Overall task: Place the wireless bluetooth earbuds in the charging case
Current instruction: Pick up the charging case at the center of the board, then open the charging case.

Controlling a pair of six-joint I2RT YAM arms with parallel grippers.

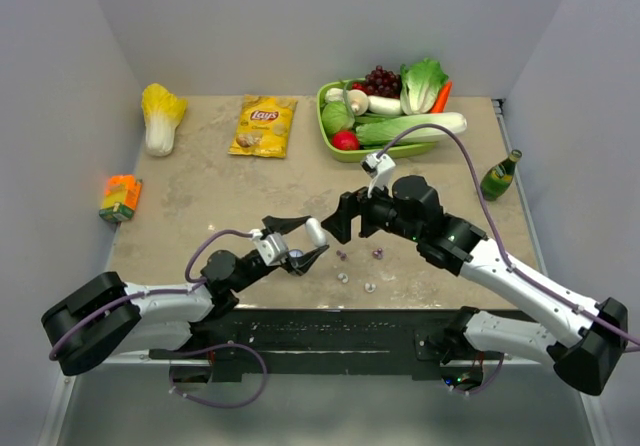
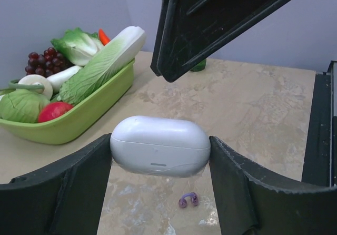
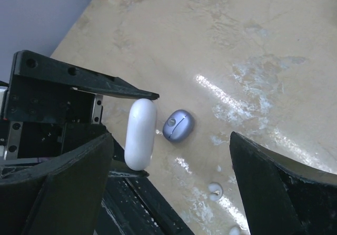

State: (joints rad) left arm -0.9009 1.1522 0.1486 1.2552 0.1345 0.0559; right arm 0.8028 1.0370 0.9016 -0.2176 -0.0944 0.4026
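**Left tool** (image 1: 300, 241): clamped on the charging case (image 2: 160, 145), one finger pressed to each end. The case is white and pill-shaped with its lid shut, and it is held clear of the desk (image 1: 200, 206).

**Right tool** (image 1: 346, 229): fingers wide apart and gripping nothing. It hangs just beyond the held case, with one finger above the case in the left wrist view.

**Lilac earbud** (image 1: 341, 256): on the desk, beside the left tool's tip and under the right tool.

**Second lilac earbud** (image 1: 377, 253): on the desk near the first, on the right tool's side.

**White earbud** (image 1: 343, 277) and **second white earbud** (image 1: 370, 287): on the desk, apart from both tools and towards the arm bases.

**Lilac-blue rounded object** (image 3: 178, 126): on the desk just beside the held case, under the left tool. I cannot tell what it is.
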